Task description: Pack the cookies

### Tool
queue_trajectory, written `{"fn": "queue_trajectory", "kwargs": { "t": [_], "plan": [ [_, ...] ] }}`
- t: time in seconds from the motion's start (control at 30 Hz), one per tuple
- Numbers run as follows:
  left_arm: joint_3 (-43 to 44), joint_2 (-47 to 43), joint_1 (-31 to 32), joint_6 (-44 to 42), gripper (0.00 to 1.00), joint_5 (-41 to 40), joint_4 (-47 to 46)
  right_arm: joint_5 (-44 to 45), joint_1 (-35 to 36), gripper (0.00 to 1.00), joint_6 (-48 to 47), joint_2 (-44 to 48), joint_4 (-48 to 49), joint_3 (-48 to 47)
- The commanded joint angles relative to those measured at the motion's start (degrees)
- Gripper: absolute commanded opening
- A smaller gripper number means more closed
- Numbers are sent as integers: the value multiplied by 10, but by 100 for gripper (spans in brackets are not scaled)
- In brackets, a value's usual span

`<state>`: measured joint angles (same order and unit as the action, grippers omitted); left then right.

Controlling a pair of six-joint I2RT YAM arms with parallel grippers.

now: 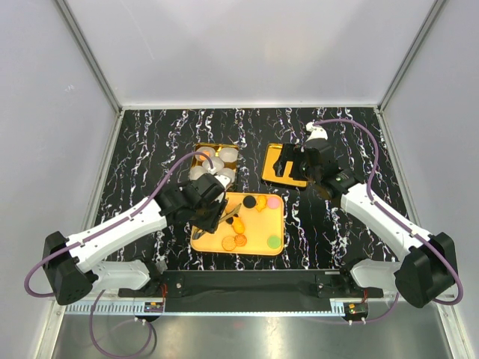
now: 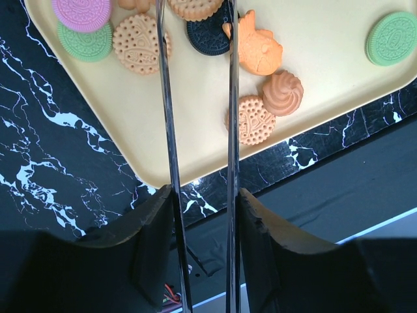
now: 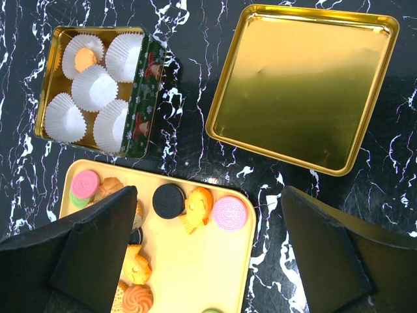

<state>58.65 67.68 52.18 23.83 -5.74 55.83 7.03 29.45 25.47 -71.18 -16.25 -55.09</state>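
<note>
A black cookie [image 2: 207, 36] is sat between the left gripper's [image 2: 199, 39] long, parted tongs; it may be squashed. The right gripper [image 3: 208, 254] is held wide apart.

cookies in the tray's middle and along its edges

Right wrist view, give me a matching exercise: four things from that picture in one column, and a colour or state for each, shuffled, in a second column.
Things:
1. sandwich cookie at the tray's top left corner
2. round sandwich cookie beside the fish-shaped one
3. gold lid
4. paper cup at the tin's top left

Colour or state:
A. black
B. holds an orange cookie
C. pink
D. lying with nothing in it

Pairs: 1-C, 2-A, 3-D, 4-B
</note>
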Motion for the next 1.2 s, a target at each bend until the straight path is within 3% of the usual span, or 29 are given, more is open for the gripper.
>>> {"fn": "queue_trajectory", "kwargs": {
  "t": [0.0, 0.73, 1.17],
  "plan": [
    [1, 0, 3, 0, 43, 4, -15, 13, 1, 100, -6, 2, 11, -21],
    [44, -21, 2, -14, 42, -22, 2, 17, 1, 100, -7, 5, 9, -21],
    [81, -50, -22, -31, 42, 29, 2, 14, 1, 99, -8, 4, 8, -25]
  ]
}}
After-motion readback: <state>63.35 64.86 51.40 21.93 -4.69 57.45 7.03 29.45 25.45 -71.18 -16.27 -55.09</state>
